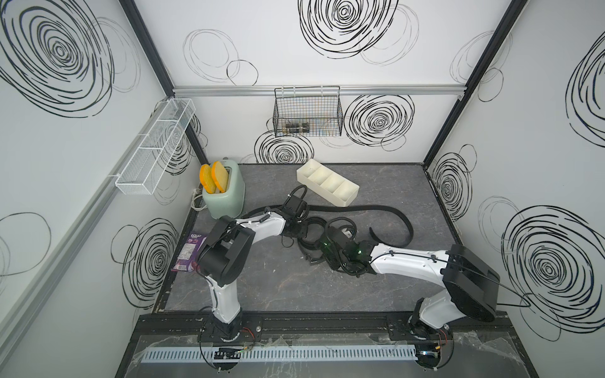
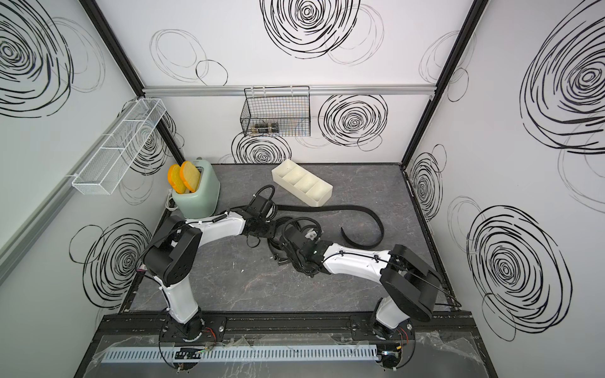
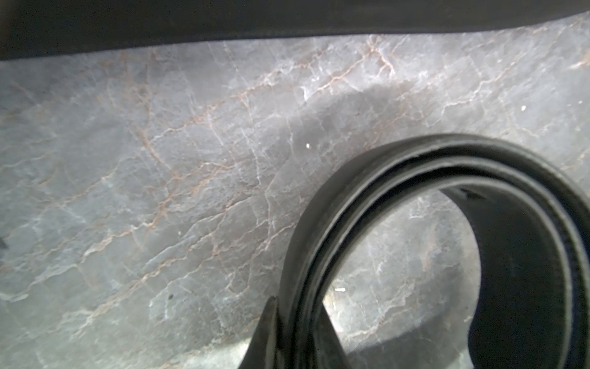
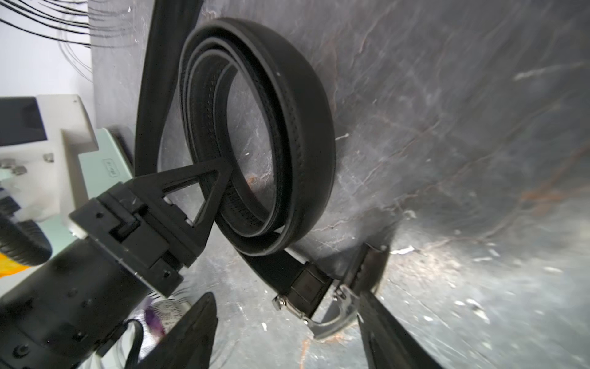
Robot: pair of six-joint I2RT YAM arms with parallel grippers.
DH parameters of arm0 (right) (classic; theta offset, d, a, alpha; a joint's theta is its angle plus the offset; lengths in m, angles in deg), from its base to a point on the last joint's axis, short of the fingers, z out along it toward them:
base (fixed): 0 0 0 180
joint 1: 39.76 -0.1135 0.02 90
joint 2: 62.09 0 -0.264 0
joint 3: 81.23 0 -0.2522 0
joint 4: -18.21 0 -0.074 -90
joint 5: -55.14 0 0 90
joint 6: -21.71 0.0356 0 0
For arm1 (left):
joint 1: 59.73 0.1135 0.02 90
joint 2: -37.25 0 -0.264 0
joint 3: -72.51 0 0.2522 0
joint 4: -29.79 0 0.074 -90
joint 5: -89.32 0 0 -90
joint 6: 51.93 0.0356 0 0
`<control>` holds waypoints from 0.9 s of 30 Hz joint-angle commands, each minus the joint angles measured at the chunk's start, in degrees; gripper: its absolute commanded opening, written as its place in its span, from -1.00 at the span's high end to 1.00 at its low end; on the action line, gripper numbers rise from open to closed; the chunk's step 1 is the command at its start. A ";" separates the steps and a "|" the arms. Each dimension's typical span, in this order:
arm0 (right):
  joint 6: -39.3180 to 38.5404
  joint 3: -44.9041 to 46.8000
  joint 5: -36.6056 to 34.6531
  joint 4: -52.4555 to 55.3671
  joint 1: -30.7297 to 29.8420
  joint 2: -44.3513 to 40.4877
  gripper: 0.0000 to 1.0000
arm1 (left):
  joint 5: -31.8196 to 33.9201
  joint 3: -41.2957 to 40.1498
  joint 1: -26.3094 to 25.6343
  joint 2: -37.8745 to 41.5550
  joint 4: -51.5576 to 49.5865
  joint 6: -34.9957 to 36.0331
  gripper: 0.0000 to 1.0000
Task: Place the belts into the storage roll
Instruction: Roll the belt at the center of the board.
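Clamping astride the coiled belt point(image 4: 306, 127) — left gripper point(image 4: 220, 195).

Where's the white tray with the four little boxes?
In both top views the tray sits at the back of the table, to the right of the toaster, with a black belt lying just in front of it.

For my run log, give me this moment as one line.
left gripper: shut on coiled belt | right gripper: open near buckle | storage roll: empty
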 commanded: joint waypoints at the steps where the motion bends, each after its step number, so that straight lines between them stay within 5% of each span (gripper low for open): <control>1: -2.21 -3.76 -5.02 9.91 -0.42 -1.95 -0.45 | -0.45 -1.70 0.49 0.93 -3.41 0.46 1.00; 8: 4.74 3.18 -2.01 0.87 -2.52 -1.84 -0.44 | -0.50 -2.38 0.87 1.42 -3.26 1.29 1.00; 18: 5.32 1.70 2.53 -3.46 -3.10 5.43 -0.42 | -1.18 -2.93 0.92 1.49 -3.00 1.64 1.00; 27: 6.33 2.86 4.70 -3.19 -3.09 8.60 -0.04 | -1.26 -2.67 0.87 2.59 -3.04 1.83 1.00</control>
